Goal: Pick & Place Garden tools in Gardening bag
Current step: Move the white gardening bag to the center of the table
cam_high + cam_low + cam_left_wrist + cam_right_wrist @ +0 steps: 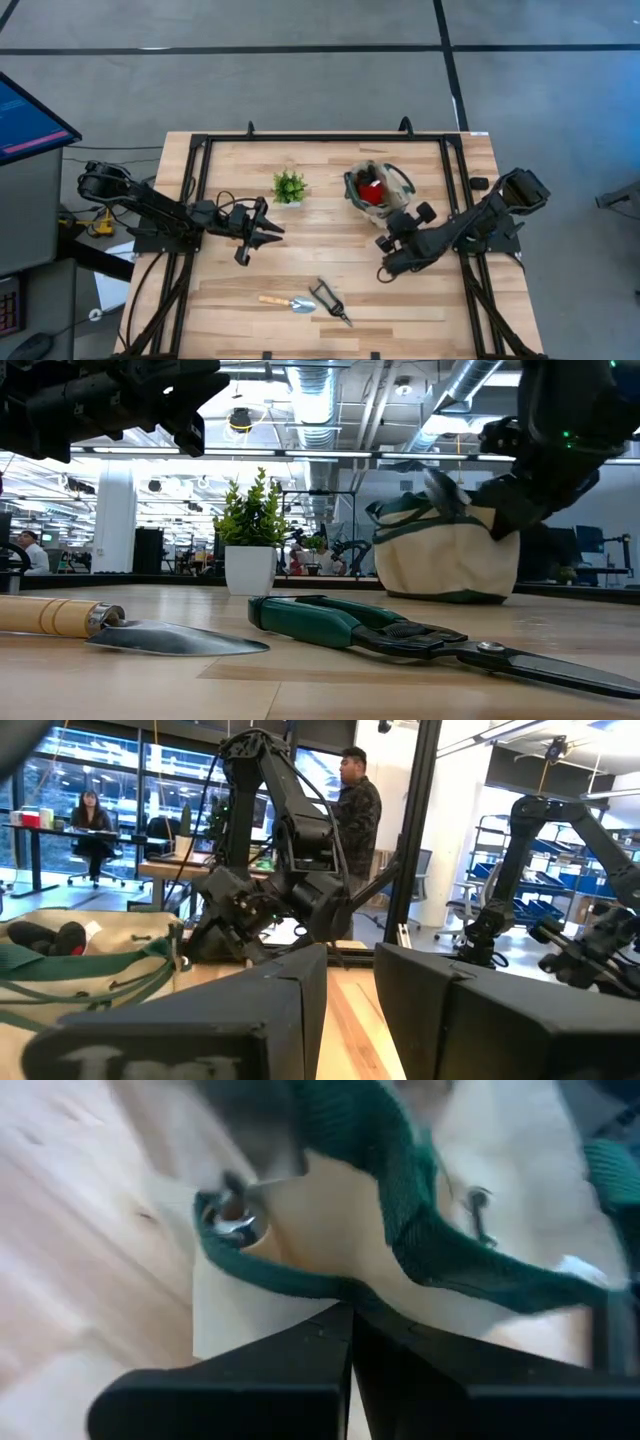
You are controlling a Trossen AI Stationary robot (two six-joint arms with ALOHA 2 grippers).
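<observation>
The beige gardening bag (375, 185) with green trim stands at the table's far right; a red-and-black piece (372, 191) lies inside it, and a grey tool end (440, 485) sticks up out of it. My right gripper (398, 224) is shut right at the bag's near right side; the right wrist view shows its tips (352, 1315) at the bag's beige wall (300, 1280) and green strap (440, 1250). A wooden-handled trowel (289, 303) and green-handled pruners (330, 301) lie flat near the front edge. My left gripper (266, 232) is open and empty, above the table left of centre. My right gripper's shut fingertips stand against the bag's side just below its green trim (300, 1285), slanting in from the table's near right. I cannot tell whether they touch the cloth. The bag stands on the table.
A small green potted plant (290, 187) stands on the table left of the bag. A black frame rail (330, 137) runs round the table's edges. People show in the room beyond the table. Bare wood lies between the plant and the two tools.
</observation>
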